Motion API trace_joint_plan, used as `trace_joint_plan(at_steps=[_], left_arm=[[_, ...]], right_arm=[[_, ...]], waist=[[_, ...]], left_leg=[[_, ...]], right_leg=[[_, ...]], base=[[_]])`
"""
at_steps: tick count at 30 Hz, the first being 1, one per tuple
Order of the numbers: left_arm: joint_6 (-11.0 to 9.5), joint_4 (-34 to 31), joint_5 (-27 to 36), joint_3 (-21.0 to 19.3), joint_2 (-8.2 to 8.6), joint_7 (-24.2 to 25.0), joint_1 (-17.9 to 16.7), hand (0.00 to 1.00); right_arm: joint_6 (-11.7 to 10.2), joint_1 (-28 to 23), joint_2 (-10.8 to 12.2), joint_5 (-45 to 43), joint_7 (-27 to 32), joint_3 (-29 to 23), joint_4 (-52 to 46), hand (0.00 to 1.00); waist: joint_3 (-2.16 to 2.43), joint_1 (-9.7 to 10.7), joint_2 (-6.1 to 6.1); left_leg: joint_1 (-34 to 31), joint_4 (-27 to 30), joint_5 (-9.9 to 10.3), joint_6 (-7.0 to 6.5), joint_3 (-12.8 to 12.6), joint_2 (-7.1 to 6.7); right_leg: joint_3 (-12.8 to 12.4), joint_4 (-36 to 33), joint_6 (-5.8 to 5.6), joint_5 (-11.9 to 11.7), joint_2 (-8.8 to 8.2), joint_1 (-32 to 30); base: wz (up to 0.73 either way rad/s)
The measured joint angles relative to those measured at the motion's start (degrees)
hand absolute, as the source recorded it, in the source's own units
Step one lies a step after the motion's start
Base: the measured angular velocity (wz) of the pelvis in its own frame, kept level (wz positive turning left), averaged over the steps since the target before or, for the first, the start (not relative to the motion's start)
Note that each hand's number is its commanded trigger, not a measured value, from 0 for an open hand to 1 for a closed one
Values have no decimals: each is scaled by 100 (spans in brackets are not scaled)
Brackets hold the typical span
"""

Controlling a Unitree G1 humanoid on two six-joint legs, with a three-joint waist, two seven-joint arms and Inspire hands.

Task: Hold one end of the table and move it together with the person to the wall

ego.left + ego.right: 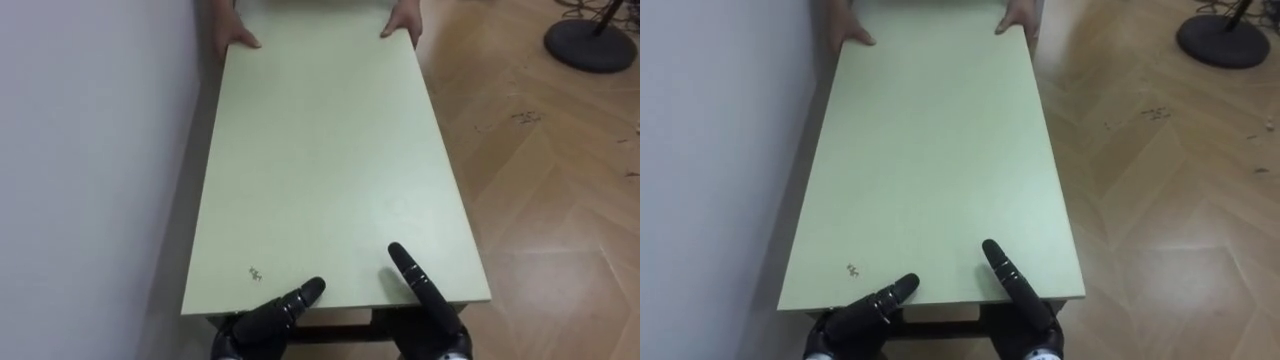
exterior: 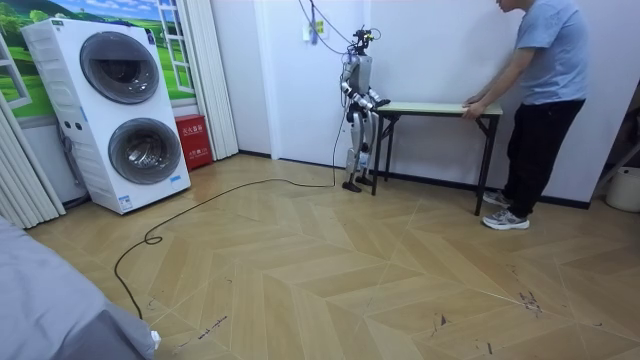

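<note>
Locate the pale green table (image 1: 330, 150) standing lengthwise beside the white wall (image 1: 90, 150), apparently resting on the wood floor (image 1: 540, 200) as seen from the room view. Find the left hand (image 1: 260, 322) at the near edge towards the near left corner, and the right hand (image 1: 435, 325) at the same edge towards the near right corner. Note one digit of each laid flat on the top, with the rest tucked below the edge: cannot tell whether closed round it. Observe the person's hands (image 1: 235, 38) clasping the far edge at both far corners. Judge the step as taking hold before the lift. Next, confirm a firm hold under the near edge, then raise level and in time with the person, keeping the long left edge off the wall
</note>
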State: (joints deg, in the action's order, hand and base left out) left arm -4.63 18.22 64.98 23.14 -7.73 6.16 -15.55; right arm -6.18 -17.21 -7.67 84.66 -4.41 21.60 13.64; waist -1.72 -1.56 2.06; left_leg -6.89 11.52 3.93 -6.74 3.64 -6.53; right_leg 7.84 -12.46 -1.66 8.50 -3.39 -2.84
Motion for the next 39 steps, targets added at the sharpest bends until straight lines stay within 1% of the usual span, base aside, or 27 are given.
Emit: trace_joint_plan(at_steps=[10, 15, 22, 26, 27, 29, 30, 33, 35, 37, 39], left_arm=[[47, 1, -70, -6, -15, 59, 0, 0], [49, 2, -98, -5, -17, 63, 0, 0], [48, 38, -109, -14, -40, 101, 0, 0], [48, 50, -538, -50, -85, 163, -2, 0], [48, 95, -698, -52, -89, 225, -1, 0], [48, 140, -812, -57, -131, 318, -1, 0], [50, 158, -886, -53, -174, 369, -1, 0], [121, 197, -1073, -41, -227, 568, 0, 0], [174, 208, -1156, -73, -233, 659, -1, 0], [299, 242, -1339, -99, -282, 859, 1, 0], [396, 258, -1326, -90, -321, 1081, 1, 0]], right_arm=[[13, 13, 2, -1, -94, -10, 93, 0], [55, 14, 2, -1, -136, -37, 119, 0], [67, 13, 1, -128, -176, -37, 136, 0], [94, 13, -21, -265, -232, -50, 143, 0], [97, 13, -31, -408, -329, -50, 190, 0], [104, 15, -61, -531, -520, -50, 289, 0], [131, 29, -93, -634, -628, -48, 347, 0], [206, 31, -103, -707, -743, -45, 401, 0], [214, 31, -112, -926, -838, -63, 431, 0], [259, 89, -155, -1344, -1191, -66, 619, 0], [294, 96, -225, -1447, -1398, -40, 642, 0]], waist=[[-1, 1, -1], [-1, 0, -1], [-1, -4, -3], [-1, -2, -3], [1, -1, -6], [11, 0, -12], [24, -1, -23], [54, 6, -56], [64, 7, -67], [72, 61, -81], [75, 98, -89]], left_leg=[[57, -20, 3, -2, -13, 1], [65, -21, 7, -3, -12, 8], [66, -28, 9, -6, -13, 6], [65, -32, 9, -6, -27, 7], [65, -31, 13, -7, -25, 7], [62, -21, 28, -8, -24, 7], [61, -20, 33, -11, -24, 6], [49, -19, 46, -14, -23, 3], [53, -16, 59, -17, -22, 2], [56, 18, 94, -20, -10, -1], [53, 25, 109, -20, -9, -3]], right_leg=[[-16, 9, 2, 1, -1, 59], [-16, 73, -19, -13, 9, 83], [-17, 77, -19, -15, 9, 80], [-18, 81, -15, -17, 9, 79], [-18, 81, -15, -17, 8, 79], [-17, 79, -13, -16, 7, 79], [-14, 80, -10, -14, 5, 79], [2, 79, 1, -9, -2, 88], [5, 86, 6, -6, -2, 123], [20, 95, 9, -1, 0, 165], [17, 85, 13, 4, -1, 169]], base=[[0], [0], [0], [0], [0], [0], [0], [0], [0], [4], [0]])
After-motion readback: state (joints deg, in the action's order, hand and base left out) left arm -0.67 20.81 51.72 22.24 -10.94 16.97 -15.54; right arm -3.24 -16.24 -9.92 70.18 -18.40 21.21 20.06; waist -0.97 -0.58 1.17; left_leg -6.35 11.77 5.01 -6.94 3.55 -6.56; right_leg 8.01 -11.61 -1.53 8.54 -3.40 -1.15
